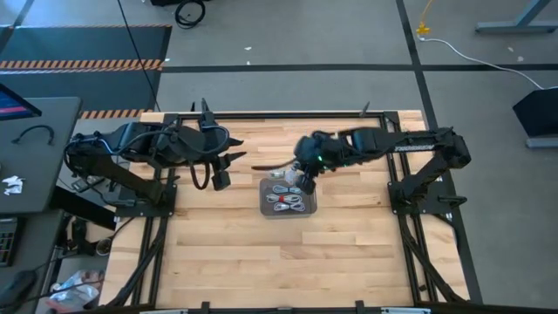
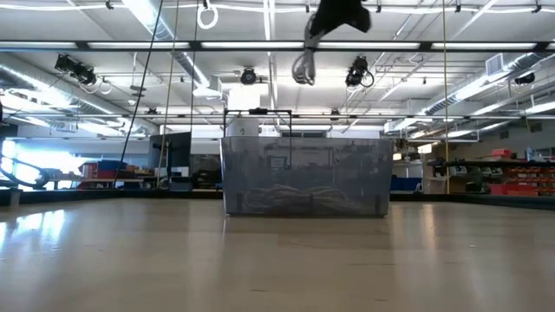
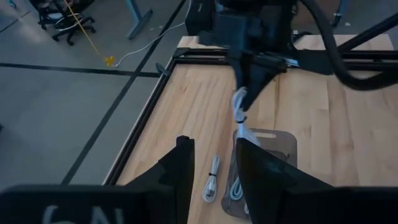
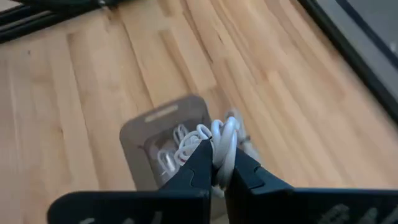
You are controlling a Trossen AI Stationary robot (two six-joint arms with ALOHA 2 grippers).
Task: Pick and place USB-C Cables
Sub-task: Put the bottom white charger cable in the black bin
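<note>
The grey tray (image 1: 288,212) sits mid-table with several coiled white USB-C cables (image 1: 286,201) lying in it, one with a red bit. My right gripper (image 1: 306,183) hangs above the tray's far edge, shut on another white cable bundle (image 3: 239,104). The low view shows that bundle (image 2: 303,66) high over the tray (image 2: 303,178). One more cable (image 3: 212,179) lies flat on the wood just outside the tray. My left gripper (image 1: 221,180) waits open, left of the tray and above the table. My right gripper pinches the white cable bundle between its two fingers (image 4: 200,163), coming from above and pointing down. The coil's loops (image 4: 225,134) stick out past the fingertips. The bundle is lifted clear, hanging below the fingers over the tray.
Light wooden table with a black frame rail (image 1: 279,113) along its edges. Both arm bases stand at the left and right edges. Bare wood lies near and to both sides of the tray. A desk with a monitor (image 1: 17,131) stands off the table's left.
</note>
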